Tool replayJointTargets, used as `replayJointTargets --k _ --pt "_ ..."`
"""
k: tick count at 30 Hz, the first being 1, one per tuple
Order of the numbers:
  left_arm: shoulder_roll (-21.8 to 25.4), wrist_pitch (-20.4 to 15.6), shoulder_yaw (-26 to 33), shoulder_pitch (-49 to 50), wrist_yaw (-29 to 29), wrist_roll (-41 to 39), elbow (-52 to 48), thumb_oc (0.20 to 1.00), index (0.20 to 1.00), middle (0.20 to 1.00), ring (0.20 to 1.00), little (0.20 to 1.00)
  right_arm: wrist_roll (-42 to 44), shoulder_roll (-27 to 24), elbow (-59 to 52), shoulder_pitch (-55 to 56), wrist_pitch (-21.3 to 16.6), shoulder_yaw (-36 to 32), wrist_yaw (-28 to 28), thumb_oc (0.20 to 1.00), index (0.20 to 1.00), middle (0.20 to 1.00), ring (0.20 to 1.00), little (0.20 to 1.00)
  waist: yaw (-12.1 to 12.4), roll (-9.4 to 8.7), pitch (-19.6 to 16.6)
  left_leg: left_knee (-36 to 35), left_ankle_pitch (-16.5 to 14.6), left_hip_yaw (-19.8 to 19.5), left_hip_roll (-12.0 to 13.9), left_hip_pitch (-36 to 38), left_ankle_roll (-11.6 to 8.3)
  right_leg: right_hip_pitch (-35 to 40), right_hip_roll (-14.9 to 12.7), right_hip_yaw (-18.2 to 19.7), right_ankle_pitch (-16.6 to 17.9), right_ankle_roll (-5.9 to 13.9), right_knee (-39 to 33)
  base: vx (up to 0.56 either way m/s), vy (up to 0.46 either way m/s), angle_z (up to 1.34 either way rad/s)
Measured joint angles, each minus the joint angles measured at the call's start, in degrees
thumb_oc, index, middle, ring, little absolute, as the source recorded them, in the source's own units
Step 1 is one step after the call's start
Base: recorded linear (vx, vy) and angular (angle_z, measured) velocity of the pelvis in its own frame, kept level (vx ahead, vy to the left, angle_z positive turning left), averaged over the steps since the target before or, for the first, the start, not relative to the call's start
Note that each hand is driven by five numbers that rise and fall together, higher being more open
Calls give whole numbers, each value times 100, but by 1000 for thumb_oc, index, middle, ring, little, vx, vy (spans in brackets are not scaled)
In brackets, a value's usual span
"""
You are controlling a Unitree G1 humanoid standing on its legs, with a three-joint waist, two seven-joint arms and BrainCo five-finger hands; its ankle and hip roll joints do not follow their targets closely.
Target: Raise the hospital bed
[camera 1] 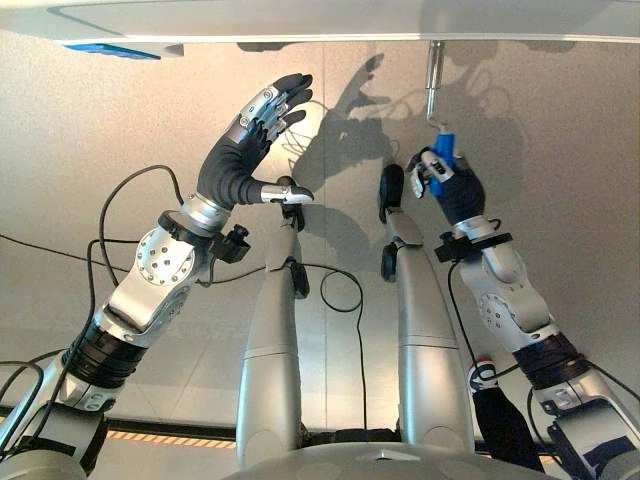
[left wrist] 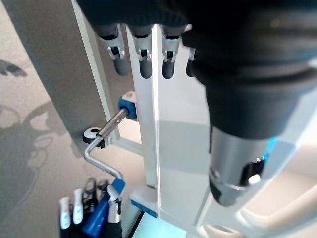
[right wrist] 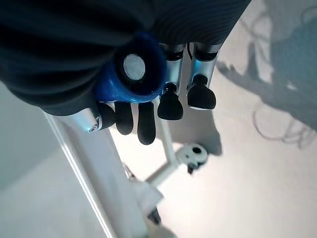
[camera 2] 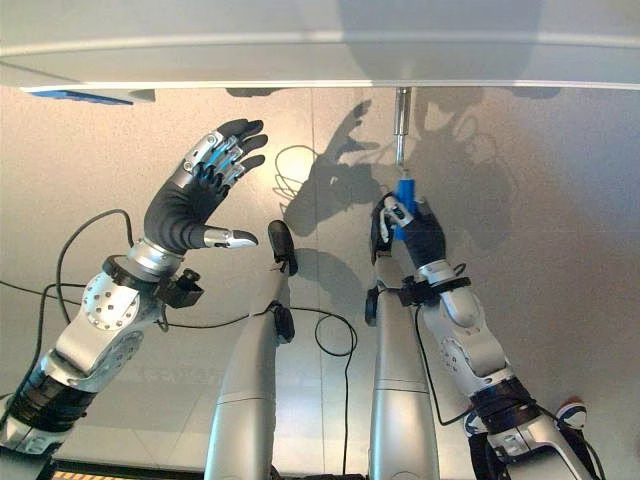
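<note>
The hospital bed's white foot end [camera 1: 330,20] runs across the top of the eye views. A silver crank rod [camera 1: 434,85] comes out from under it and ends in a blue handle [camera 1: 444,152]. My right hand [camera 1: 450,180] is shut on that blue handle; the right wrist view shows the handle's round end [right wrist: 133,67] inside the curled fingers [right wrist: 171,104]. The left wrist view shows the bent crank [left wrist: 101,148], the blue grip [left wrist: 101,213] and my right hand [left wrist: 86,208] round it. My left hand [camera 1: 255,130] is raised in the air to the left with straight, spread fingers, holding nothing.
The floor [camera 1: 560,130] under the bed is pale grey. A blue part [camera 1: 115,50] sits on the bed's underside at upper left. In the right wrist view a white bed frame leg [right wrist: 94,188] and a caster [right wrist: 193,153] stand near the crank.
</note>
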Motion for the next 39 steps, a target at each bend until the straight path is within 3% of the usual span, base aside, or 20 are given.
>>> replayJointTargets --k 5,14,19,22,27,34,39 --pt "-38 0 16 30 -17 -7 -33 1000 1000 1000 1000 1000 -195 51 212 53 -158 -196 -249 200 200 200 200 200 -21 -2 -1 -8 -10 2 -10 7 16 52 2 1 36 25 -92 0 0 0" --pt "-36 1 148 67 -16 -3 -121 1000 1000 1000 1000 1000 -1287 -67 1483 -349 -253 -421 -1095 200 200 200 200 200 -20 -81 -9 -18 -17 15 -34 4 43 57 -15 15 49 48 -128 0 0 0" --pt "27 5 55 20 -17 -4 -181 1000 1000 1000 1000 1000 -1653 -294 3366 -1417 -28 -52 -1248 200 200 200 200 200 17 -85 -10 -8 -10 4 -40 5 63 132 -5 8 94 70 -232 0 0 0" --pt "87 11 -437 -319 -33 -80 -186 1000 1000 1000 1000 1000 -1682 -397 5112 -2465 89 727 -1195 200 200 200 200 200 133 -110 -21 -6 0 -14 -51 0 76 150 -10 2 124 66 -264 0 0 0" --pt "90 13 -990 -673 -79 -250 -184 1000 1000 1000 1000 1000 -1677 -267 6709 -3534 459 1306 -883 200 200 200 200 200 316 -110 -21 -27 16 -17 -75 -22 96 138 -28 -8 134 102 -296 0 0 0" --pt "79 13 -1183 -1065 -88 -395 -161 1000 1000 1000 1000 1000 -1759 -72 7430 -4049 700 1408 -634 200 200 200 200 200 464 -102 -22 -31 19 -58 -86 -93 96 77 -41 -63 120 101 -255 0 1 1" --pt "-450 18 -1148 -1093 -145 -633 -127 1000 1000 1000 1000 1000 -1896 27 7618 -4397 965 1453 -378 200 200 200 200 200 613 -80 -27 -6 39 -72 -95 -231 77 -103 -48 -66 90 72 -143 0 0 0"
